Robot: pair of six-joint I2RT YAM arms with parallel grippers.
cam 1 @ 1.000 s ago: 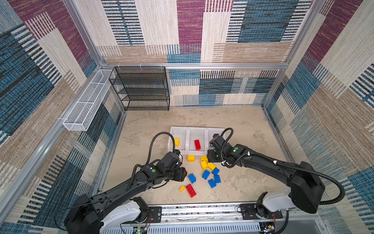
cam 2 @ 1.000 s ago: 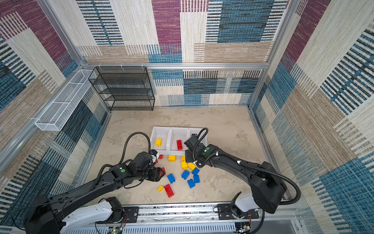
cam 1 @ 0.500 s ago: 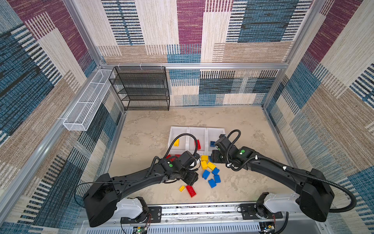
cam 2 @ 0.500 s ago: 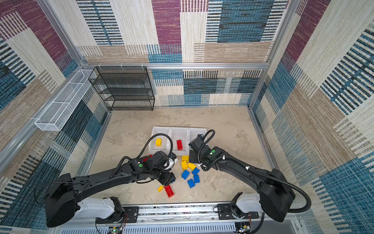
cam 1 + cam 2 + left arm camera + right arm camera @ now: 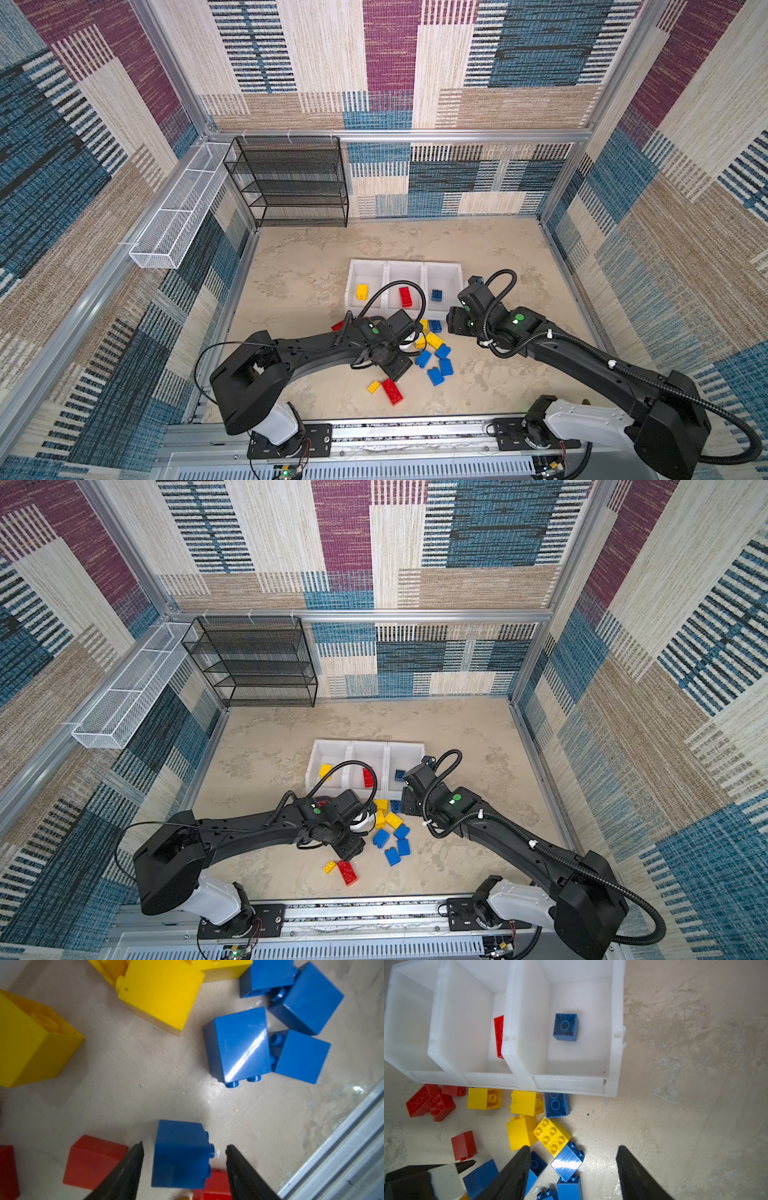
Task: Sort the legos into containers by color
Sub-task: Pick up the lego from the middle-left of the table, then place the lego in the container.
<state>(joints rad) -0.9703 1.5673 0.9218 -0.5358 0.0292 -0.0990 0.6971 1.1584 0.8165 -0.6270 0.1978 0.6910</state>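
Bricks (image 5: 434, 340) in red, yellow and blue lay loose on the table (image 5: 311, 266), most of them bunched just in front of the 3 white bins (image 5: 405, 262). Each bin held 1 brick: a yellow one (image 5: 362, 291) in the left bin, a red one (image 5: 405, 296) in the middle and a blue one (image 5: 436, 295) in the right, which lay studs down in the right wrist view. A long red brick (image 5: 392, 390) and a small yellow brick (image 5: 373, 386) lay side by side apart from the pile, nearer the robot's base.

The left gripper (image 5: 184, 1147) hung low over the pile with its jaws spread. A blue brick (image 5: 180, 1153) sat between the 2 tips with a gap on either side. The right gripper (image 5: 574, 1148) was also spread and held nothing, over the near edge of the pile in front of the right bin.

A black mesh rack (image 5: 291, 183) stood at the back wall, and a white wire basket (image 5: 178, 216) hung on the left wall.
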